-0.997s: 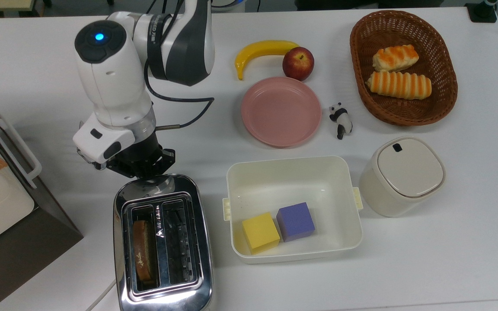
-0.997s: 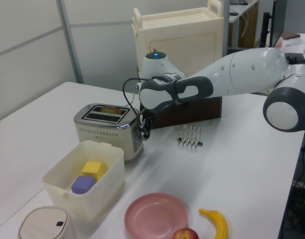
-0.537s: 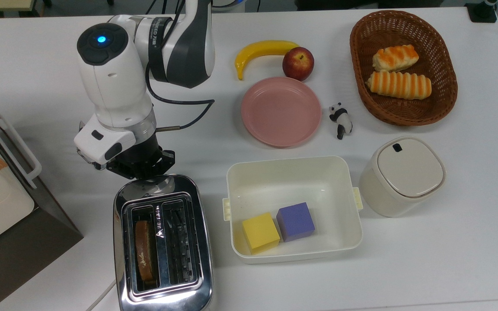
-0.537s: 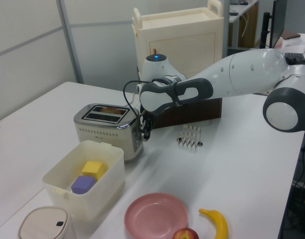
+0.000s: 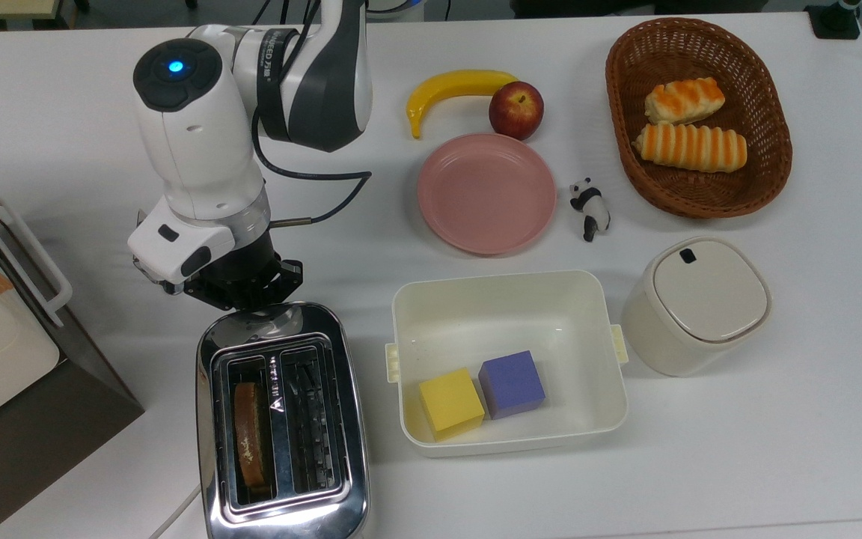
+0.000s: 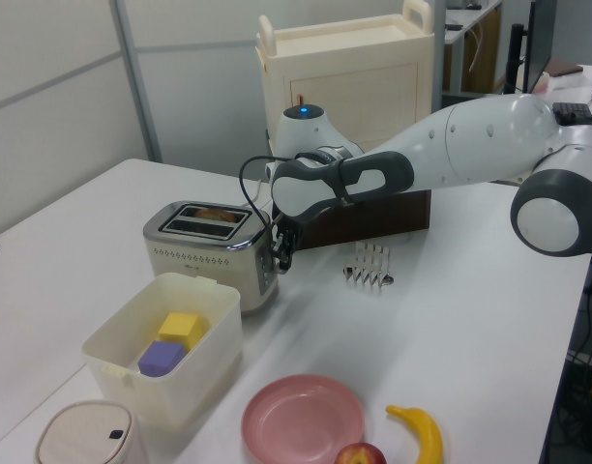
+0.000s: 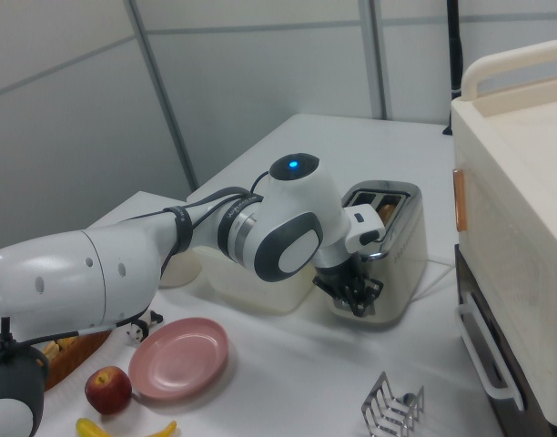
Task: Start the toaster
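Note:
The chrome two-slot toaster (image 5: 281, 427) stands near the front of the white table, with a browned bread slice (image 5: 250, 438) in the slot on the top view's left. My gripper (image 5: 248, 288) hangs at the toaster's far end, right against that end face. In the left view the gripper (image 6: 280, 249) sits at the right end of the toaster (image 6: 209, 253), about halfway up. In the right view the gripper (image 7: 356, 293) is low against the front end of the toaster (image 7: 388, 241), and the wrist hides the lever.
A white bin (image 5: 509, 299) with a yellow and a purple cube sits on the top view's right of the toaster. Behind it are a pink plate (image 5: 486, 193), banana, apple, panda figure and bread basket (image 5: 698, 120). A boxy appliance (image 5: 4, 359) flanks the top view's left; a wire rack (image 6: 370, 266) stands nearby.
The wrist sank slightly in the first half second, then held still. The toaster has stayed in place.

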Robot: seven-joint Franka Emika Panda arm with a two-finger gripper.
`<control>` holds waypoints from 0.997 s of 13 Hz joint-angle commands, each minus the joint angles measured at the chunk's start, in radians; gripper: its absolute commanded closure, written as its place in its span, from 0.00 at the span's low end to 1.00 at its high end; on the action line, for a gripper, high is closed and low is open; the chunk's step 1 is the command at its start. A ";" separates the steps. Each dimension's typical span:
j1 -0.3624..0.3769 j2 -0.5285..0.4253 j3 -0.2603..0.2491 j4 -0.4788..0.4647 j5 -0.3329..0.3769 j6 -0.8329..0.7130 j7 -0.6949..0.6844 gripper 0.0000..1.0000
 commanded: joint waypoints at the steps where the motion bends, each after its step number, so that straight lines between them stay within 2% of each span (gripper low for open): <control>1: 0.006 -0.032 -0.004 -0.049 -0.006 0.060 -0.005 1.00; 10: 0.001 -0.138 -0.004 -0.047 0.004 -0.052 -0.001 1.00; 13: -0.006 -0.176 -0.004 -0.016 0.007 -0.150 -0.001 0.93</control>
